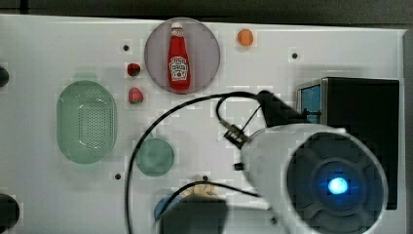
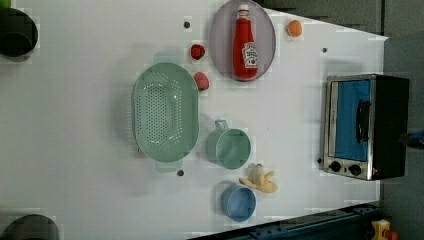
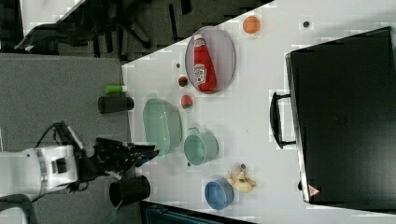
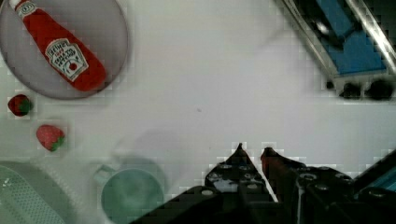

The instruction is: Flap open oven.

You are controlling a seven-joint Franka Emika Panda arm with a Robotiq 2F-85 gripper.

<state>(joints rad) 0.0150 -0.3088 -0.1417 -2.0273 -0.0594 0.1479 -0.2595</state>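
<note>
Above bare table, pincer (image 4: pixel 252 150) near-closed, empty

Black-topped oven (image 2: pixel 367 127) with blue glass and silver frame, red ketchup bottle (image 2: pixel 245 44) on a grey plate (image 2: pixel 220 35), mint-green perforated colander (image 2: pixel 165 112), green mug (image 2: pixel 229 147), blue bowl (image 2: pixel 239 203), orange ball (image 2: pixel 294 28), white table (image 2: pixel 75 125).

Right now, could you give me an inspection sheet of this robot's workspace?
Surface: white table.
Job's things: black-topped toaster oven, blue glass door closed.
Clutter: red ketchup bottle on grey plate; green colander; green mug; blue cup; peeled banana; two strawberries; orange.
Grippers: black gripper nearly shut, holding nothing.
Cables: black cable looping from arm.
Surroundings: grey floor.
</note>
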